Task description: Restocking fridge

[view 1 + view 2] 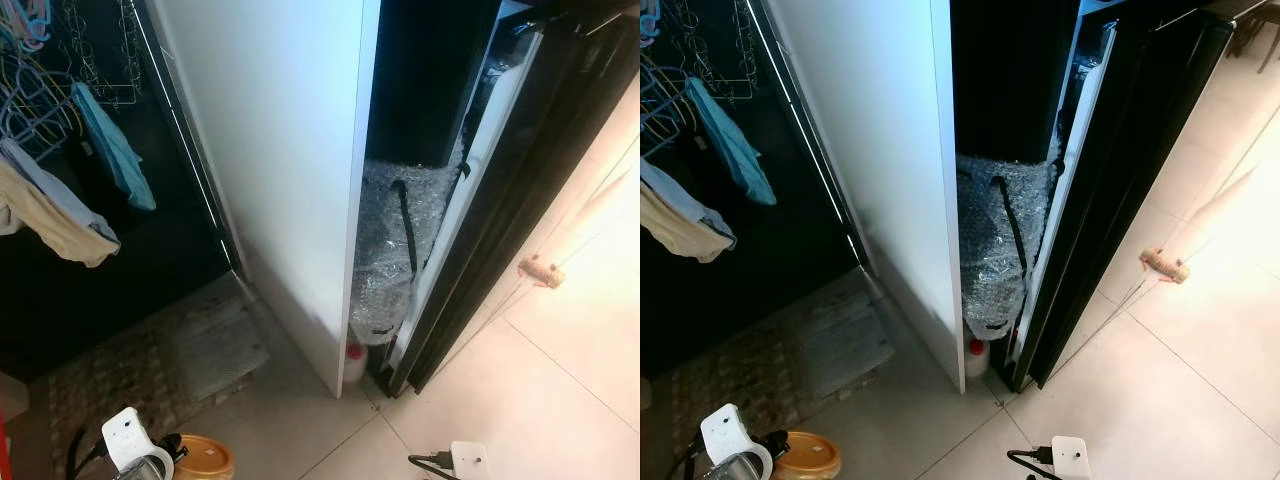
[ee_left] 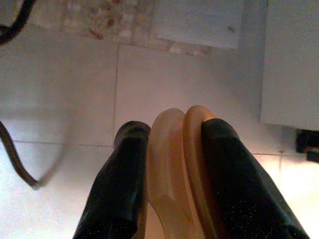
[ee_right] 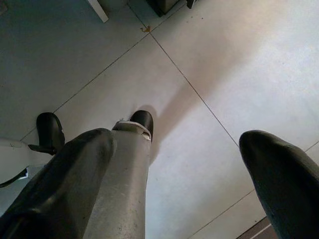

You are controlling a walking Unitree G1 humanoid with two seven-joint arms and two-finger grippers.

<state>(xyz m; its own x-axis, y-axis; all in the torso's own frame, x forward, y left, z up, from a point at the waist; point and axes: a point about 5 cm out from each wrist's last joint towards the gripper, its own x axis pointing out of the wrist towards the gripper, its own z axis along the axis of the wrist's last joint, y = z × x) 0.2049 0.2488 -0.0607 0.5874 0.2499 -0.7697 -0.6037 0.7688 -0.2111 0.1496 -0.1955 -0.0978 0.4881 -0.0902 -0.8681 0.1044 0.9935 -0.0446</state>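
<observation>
A tall white door panel stands ahead with a tall dark unit to the right. A bundle of bubble wrap fills the gap between them, and a small red-capped bottle stands on the floor below it. My left gripper is shut on a tan round dish, held by its rim; the dish sits low at the left in the eye view. My right gripper hangs open over the floor tiles with nothing between its fingers.
Clothes on hangers hang at the left before a dark space. A grey mat lies at the white door panel's left foot. A small brown roller-like thing lies on the pale tiled floor to the right.
</observation>
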